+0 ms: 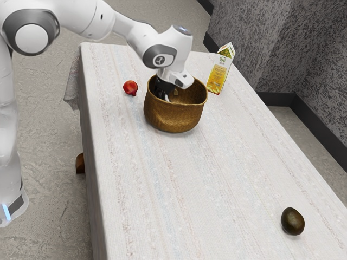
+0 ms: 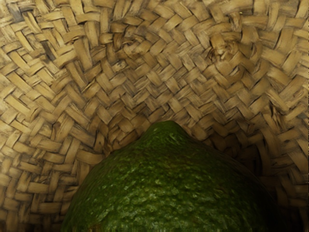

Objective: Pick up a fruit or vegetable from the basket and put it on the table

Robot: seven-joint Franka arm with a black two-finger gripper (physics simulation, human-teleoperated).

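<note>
My gripper (image 1: pixel 164 93) reaches down inside the woven brown basket (image 1: pixel 173 117), near its rim on the exterior view's left. The basket's front wall hides the fingertips, so their state cannot be made out. In the wrist view a green, bumpy-skinned fruit (image 2: pixel 169 188), like a lime, lies large just under my hand, its pointed tip toward the woven basket wall (image 2: pixel 159 63). Whether it is held cannot be told.
On the cloth-covered table (image 1: pixel 162 189), a red pomegranate-like fruit (image 1: pixel 130 88) lies left of the basket in the exterior view. A yellow-and-white carton (image 1: pixel 219 73) stands behind it to the right. A dark avocado (image 1: pixel 293 221) lies at the lower right.
</note>
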